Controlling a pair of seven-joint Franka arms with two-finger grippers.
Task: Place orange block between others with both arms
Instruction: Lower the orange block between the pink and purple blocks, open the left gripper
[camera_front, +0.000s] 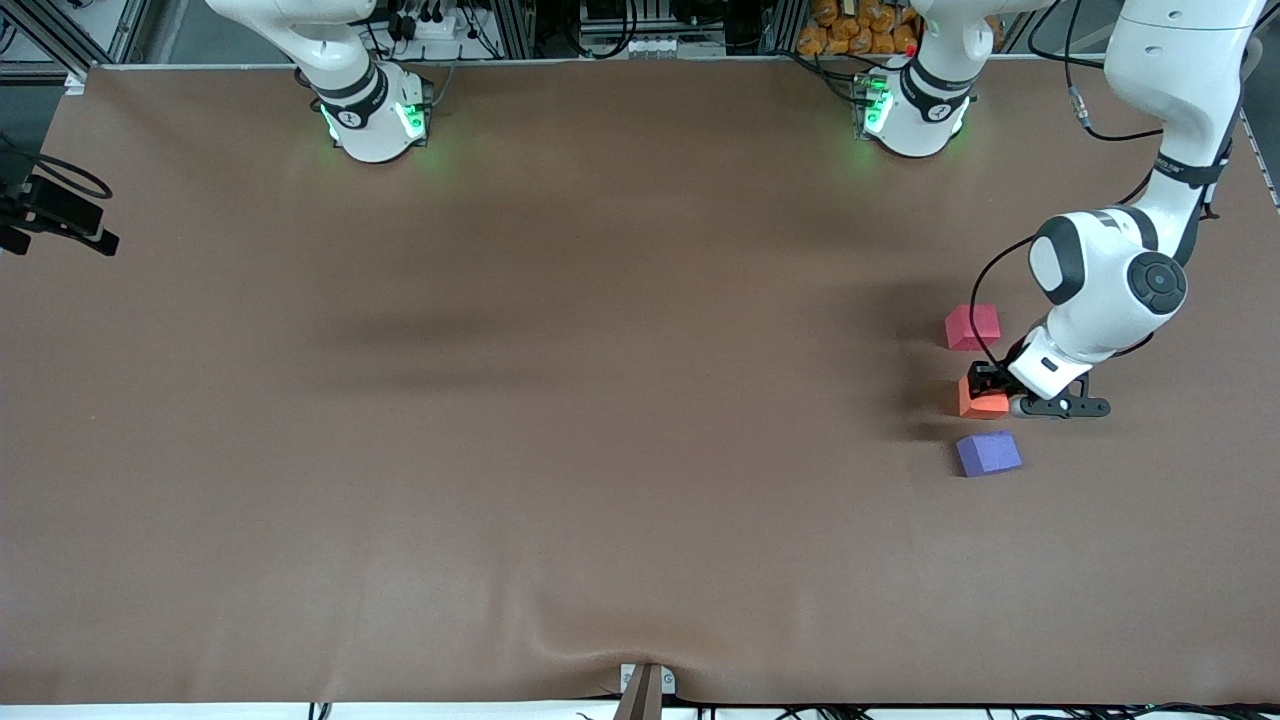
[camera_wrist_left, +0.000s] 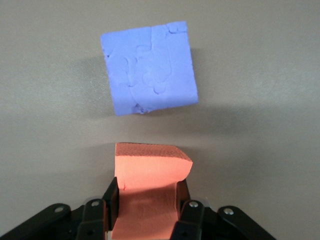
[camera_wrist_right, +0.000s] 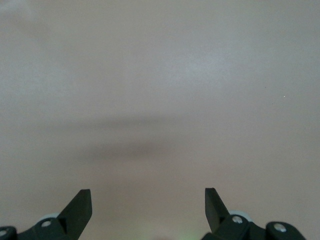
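My left gripper is shut on the orange block, low over the table at the left arm's end. The block lies in line between the red-pink cube, farther from the front camera, and the purple-blue cube, nearer to it. In the left wrist view the black fingers squeeze the orange block, with the purple-blue cube just ahead of it. Whether the block rests on the table I cannot tell. My right gripper stands open over bare table, holding nothing, and the arm waits.
A brown cloth covers the table. Both green-lit bases stand along the edge farthest from the front camera. A black device juts in at the right arm's end. A small clamp sits at the nearest edge.
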